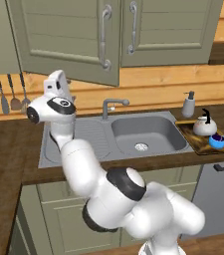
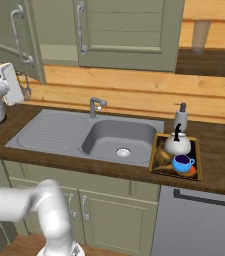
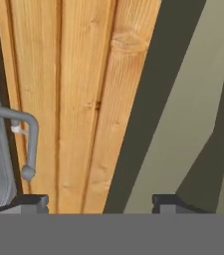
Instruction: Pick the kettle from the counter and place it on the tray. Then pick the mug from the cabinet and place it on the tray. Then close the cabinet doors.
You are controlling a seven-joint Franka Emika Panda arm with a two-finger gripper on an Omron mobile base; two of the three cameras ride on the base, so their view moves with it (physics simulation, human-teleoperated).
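The kettle and the blue mug both stand on the wooden tray, on the counter right of the sink. On the cabinet above, the left door hangs ajar and the right door is shut. My gripper is open with nothing between its fingers. It sits just below the ajar door's lower edge and faces the wooden wall.
A grey sink with drainer and faucet lies under the cabinet. A soap dispenser stands behind the tray. Utensils hang on the wall at left. My arm rises over the drainer.
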